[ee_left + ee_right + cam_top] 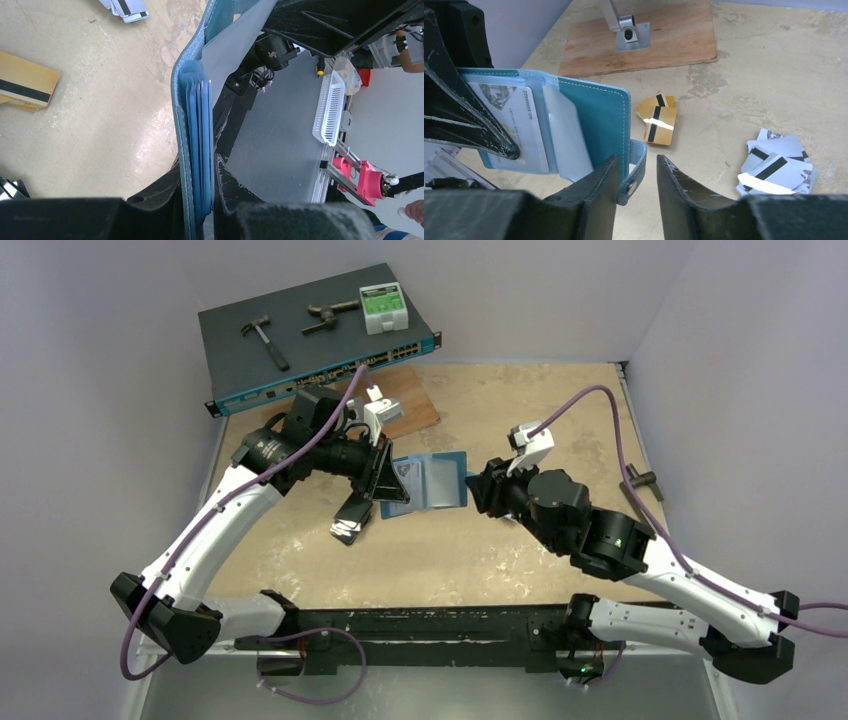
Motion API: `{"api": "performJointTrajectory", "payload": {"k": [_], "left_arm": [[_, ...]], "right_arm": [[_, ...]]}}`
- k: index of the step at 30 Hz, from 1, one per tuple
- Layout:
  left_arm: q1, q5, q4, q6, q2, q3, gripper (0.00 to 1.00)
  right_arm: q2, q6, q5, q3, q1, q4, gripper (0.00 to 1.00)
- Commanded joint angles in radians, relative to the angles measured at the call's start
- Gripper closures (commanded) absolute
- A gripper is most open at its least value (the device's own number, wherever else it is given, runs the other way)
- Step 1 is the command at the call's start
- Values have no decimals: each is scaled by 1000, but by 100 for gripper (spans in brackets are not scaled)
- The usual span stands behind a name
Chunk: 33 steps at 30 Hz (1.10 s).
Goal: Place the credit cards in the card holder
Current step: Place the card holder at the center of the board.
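Left gripper (197,200) clamps one edge of the open teal wallet (599,112), where one card (504,125) sits in a clear sleeve. Right gripper (638,162), jaws narrowly parted, straddles the wallet's snap tab (636,172) without clamping it. Gold cards (656,122) and silver cards (774,167) lie on the table near the wallet. The flap probably needs steadying before any card is fetched.

Light is even and diffuse, from above. Top view is slightly soft, with walls (90,360) tinted lilac and faint soft-edged shadows on the worktop (560,410). Right wrist view shows white glare bars across the gold cards (659,125) and silver cards (774,170). Left wrist view shows wet-looking sheen on the worktop, and the close card holder (197,150) edge is blurred.
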<state>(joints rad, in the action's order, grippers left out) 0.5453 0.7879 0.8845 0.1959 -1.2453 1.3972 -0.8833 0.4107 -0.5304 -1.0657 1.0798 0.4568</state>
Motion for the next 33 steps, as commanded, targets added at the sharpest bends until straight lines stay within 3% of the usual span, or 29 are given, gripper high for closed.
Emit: {"api": "performJointTrajectory", "payload": {"k": [1,4,5,12,15,20,24,30,33], "left_arm": [[-4,23,-19,-10,8,12,91],[-5,6,-13,-13,4,9,91],[-5,-1,-13,-14,3,8,91],[-2,-95,-19,9,-43,-26,86],[0,-154,-20,13,-96,-76,73],[33,-249,-33,-46,-231,-177,71],[125,-312,-73,-106,-394,-238,68],[198,-207,-122,-89,-633,-182,68],[195,-167,-43,-143,-628,-86,69]], "right_arm": [[28,1,-21,-1,-7,-33,77],[41,12,-16,17,-6,-33,98],[41,18,-8,25,-6,-34,100],[-3,112,131,183,-7,-111,100],[-62,185,216,314,-7,-217,100],[-137,279,306,482,-6,-373,100],[-200,339,380,585,-6,-494,100],[-265,415,398,690,-6,-603,100],[-269,438,386,727,-6,-609,100]]}}
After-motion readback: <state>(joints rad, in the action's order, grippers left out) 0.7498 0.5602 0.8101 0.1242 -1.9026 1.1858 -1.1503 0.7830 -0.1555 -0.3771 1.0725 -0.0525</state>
